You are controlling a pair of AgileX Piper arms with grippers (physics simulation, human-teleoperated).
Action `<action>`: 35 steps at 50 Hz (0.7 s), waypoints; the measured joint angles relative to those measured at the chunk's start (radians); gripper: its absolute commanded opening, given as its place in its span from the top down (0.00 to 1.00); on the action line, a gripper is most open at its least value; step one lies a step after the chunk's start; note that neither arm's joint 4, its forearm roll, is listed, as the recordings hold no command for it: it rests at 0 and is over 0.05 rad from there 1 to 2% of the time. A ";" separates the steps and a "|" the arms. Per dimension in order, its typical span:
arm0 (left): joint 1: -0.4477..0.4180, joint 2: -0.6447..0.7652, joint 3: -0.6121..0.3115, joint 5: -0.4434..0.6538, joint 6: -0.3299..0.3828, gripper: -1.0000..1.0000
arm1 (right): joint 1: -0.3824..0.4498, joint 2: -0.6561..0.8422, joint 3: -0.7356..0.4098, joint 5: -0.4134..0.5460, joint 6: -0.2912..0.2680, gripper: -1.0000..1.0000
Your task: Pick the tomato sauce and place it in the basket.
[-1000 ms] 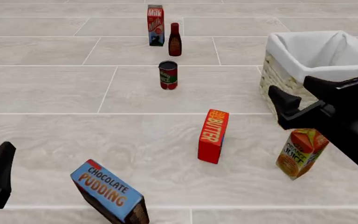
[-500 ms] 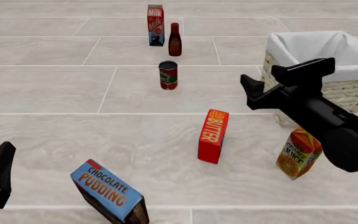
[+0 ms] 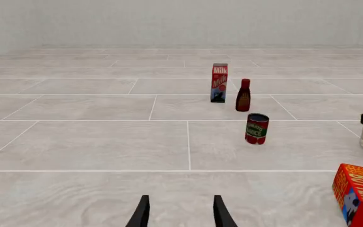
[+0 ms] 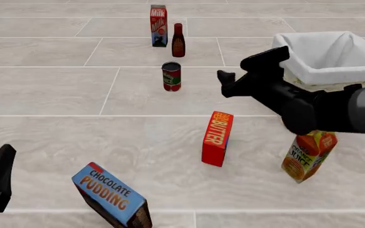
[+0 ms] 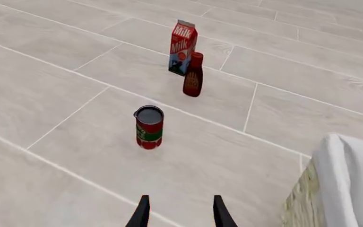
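My left tool sits low and near, released, holding nothing. My right tool hangs released above the surface, aimed at the upright tomato sauce; basket far right.

The right arm hides the basket's near-left corner and the juice carton's top.

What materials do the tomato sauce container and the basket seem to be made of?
The tomato sauce looks like a metal can: a dark, recessed top inside a rim, with a printed red and green label. The basket looks like woven cream wicker, with a matte white cloth lining folded over its rim.
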 measured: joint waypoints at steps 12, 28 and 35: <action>0.000 0.000 0.000 0.000 0.000 0.00 | 0.033 0.115 -0.130 0.039 0.011 0.00; 0.000 0.000 0.000 0.000 0.000 0.00 | 0.044 0.252 -0.303 0.081 0.025 0.00; 0.000 0.000 0.000 0.000 0.000 0.00 | 0.049 0.309 -0.366 0.089 0.037 0.00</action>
